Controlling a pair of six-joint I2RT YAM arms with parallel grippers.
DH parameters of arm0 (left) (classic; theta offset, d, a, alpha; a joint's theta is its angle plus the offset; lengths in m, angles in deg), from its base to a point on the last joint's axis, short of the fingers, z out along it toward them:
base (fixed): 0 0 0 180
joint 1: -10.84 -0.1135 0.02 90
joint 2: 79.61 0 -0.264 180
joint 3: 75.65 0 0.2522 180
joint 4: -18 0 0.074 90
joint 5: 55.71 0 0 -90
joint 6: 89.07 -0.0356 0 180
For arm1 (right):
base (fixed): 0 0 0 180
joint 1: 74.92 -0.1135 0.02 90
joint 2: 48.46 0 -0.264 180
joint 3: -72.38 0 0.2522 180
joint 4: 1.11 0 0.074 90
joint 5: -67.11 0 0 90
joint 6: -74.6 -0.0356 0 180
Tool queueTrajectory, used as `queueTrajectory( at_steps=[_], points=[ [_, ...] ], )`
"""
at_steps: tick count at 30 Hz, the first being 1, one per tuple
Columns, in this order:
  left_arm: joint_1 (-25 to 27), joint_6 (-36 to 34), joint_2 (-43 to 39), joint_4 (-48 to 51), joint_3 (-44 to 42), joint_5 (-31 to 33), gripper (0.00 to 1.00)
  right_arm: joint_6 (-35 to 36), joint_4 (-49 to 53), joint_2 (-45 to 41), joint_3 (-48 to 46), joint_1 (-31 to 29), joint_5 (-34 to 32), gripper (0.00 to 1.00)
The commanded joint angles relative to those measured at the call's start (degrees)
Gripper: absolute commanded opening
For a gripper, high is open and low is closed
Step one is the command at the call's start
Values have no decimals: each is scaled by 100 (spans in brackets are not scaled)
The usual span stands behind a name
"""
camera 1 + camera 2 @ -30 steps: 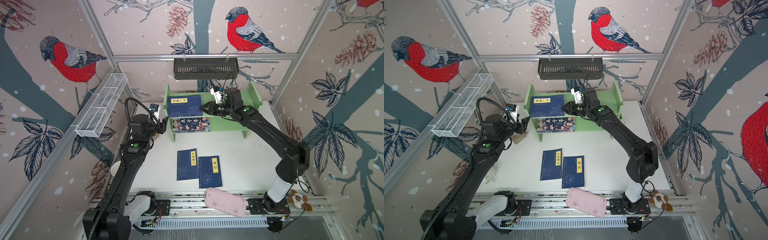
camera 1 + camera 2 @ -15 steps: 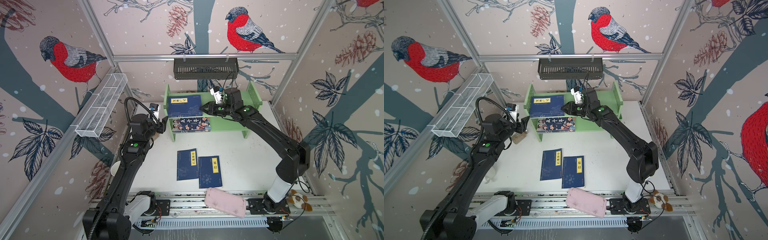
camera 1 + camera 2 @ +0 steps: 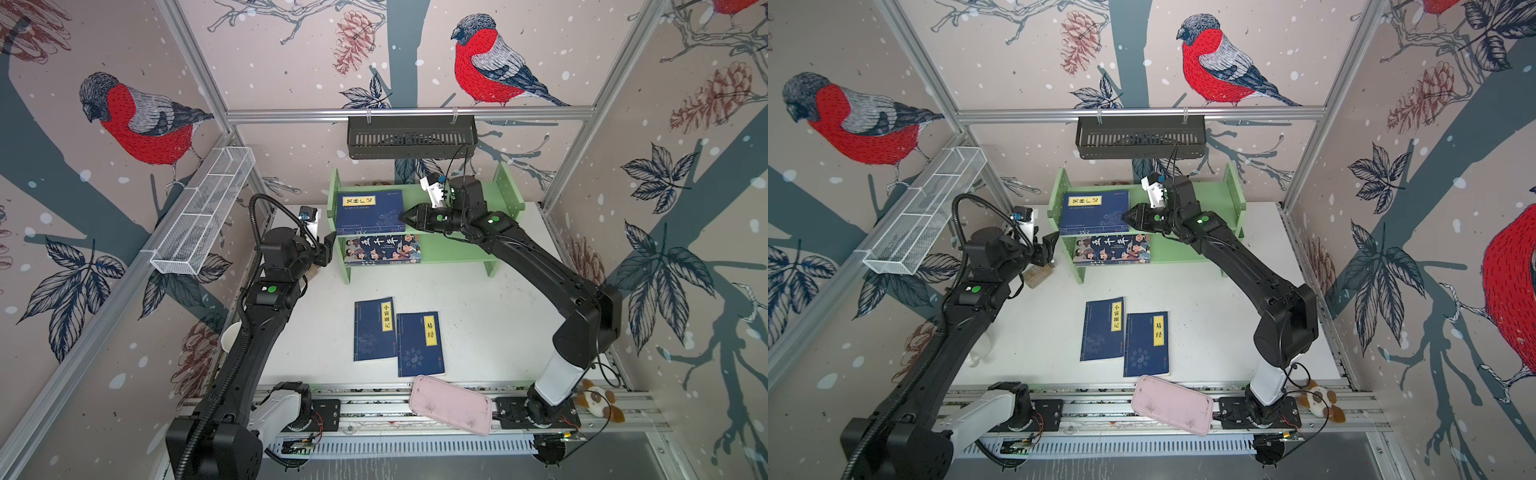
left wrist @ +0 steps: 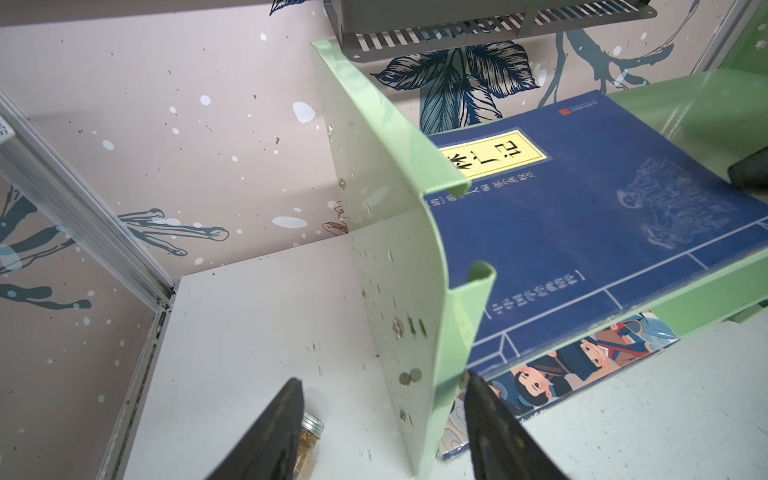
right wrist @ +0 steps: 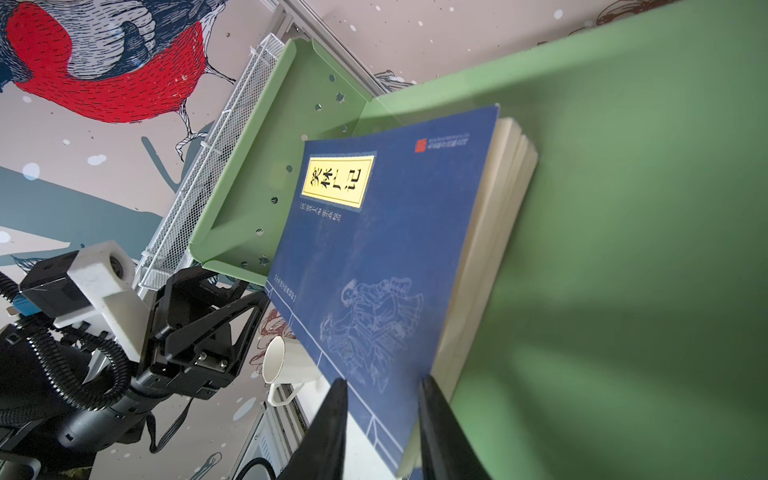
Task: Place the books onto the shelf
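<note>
- My right hand (image 5: 382, 380) sits at the front right corner of the top navy book (image 5: 374, 257) on the upper tier of the shelf (image 3: 451, 252). One finger lies over the cover and one by the page edges. The jaws stand narrowly apart, and I cannot tell whether they pinch the corner or have let it go.
- To finish this placing well, I judge I should loosen fully before backing away — any grip left would drag the book forward, and its front edge already appears to overhang the tier.
- I would then withdraw level along the tier, so neither finger lifts the cover.
- My left hand (image 4: 382, 379) is released and empty. Its fingers stand either side of the left side panel (image 4: 386, 257) without clearly touching it — a fair spot to steady the shelf if the book needs a nudge.
- The cartoon book (image 3: 382, 249) lies flat on the lower tier.
- The left bench book (image 3: 373, 328) and the right bench book (image 3: 419, 343) lie side by side on the bench (image 3: 498, 324), well apart from the shelf and yet to be shelved.
- Against the top views of a second ago and half a second ago, I see no real change. Both arms, the shelf and every book lie as they did.
</note>
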Motion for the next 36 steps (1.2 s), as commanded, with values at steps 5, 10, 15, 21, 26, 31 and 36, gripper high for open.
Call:
queueTrajectory(
  at_steps=[5, 10, 15, 21, 26, 31, 36],
  points=[
    [-3, -20, -83, -225, 22, 74, 65, 92, -99, -95, -8, 27, 14, 34],
    [-3, 41, -249, 184, 174, 141, 72, 77, -296, -301, -139, 201, -55, 38],
    [-3, 80, -558, 869, 287, 224, 73, 142, -440, -802, -412, 381, -204, 38],
    [-3, 267, -1047, 1958, 427, -842, 72, 598, -397, -2417, -1915, 119, -879, 37],
    [14, 499, -1151, 2377, 176, -2709, 72, 436, -372, -3972, -3748, -261, -1394, 41],
    [132, 974, -1122, 2160, -170, -3944, 70, -172, -144, -4619, -4991, -608, -1932, 41],
    [248, 1631, -1201, 1678, -654, -4336, 70, -936, -25, -4671, -5875, -734, -2248, 45]
  ],
)
